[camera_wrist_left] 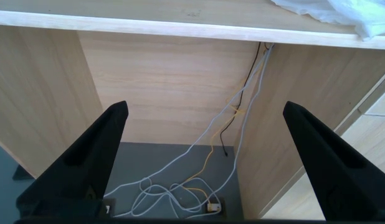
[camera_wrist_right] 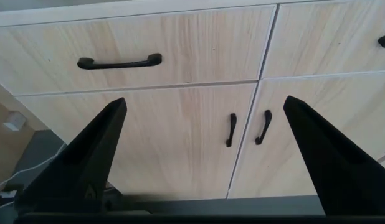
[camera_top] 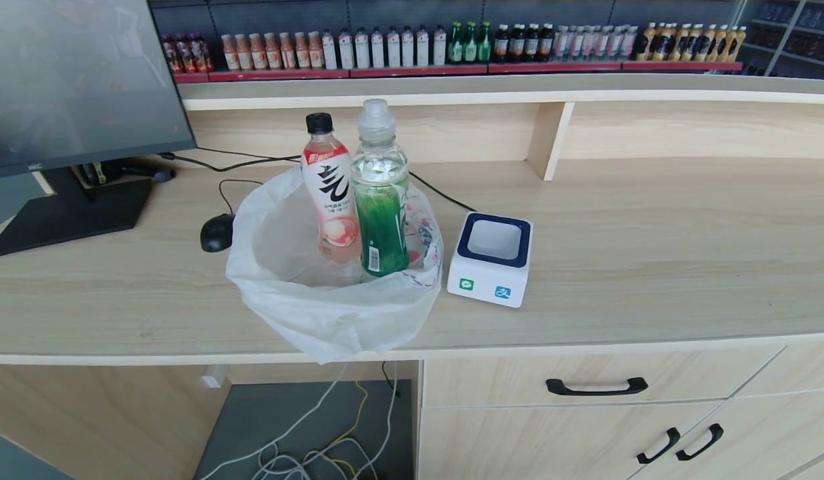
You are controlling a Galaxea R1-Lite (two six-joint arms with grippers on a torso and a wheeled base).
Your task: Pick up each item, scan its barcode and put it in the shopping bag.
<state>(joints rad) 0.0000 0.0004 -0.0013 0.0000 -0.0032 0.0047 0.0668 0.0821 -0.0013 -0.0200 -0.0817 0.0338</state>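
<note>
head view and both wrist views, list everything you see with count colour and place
counter: 1, light wood, across the scene
shopping bag: 1, white plastic, at the counter's front edge
pink bottle: 1, black cap, upright in the bag
green bottle: 1, clear cap, upright in the bag, touching the pink one
scanner: 1, white with dark blue top, right of the bag
mouse: 1, black, left of the bag
monitor: 1, black, far left
handles: at least 3, black, on the drawer and doors below
cables: several, white, yellow, black, under the counter
shelf bottles: many, mixed, red shelf behind
left gripper: open, black, facing the cables
right gripper: open, black, facing the doors
</note>
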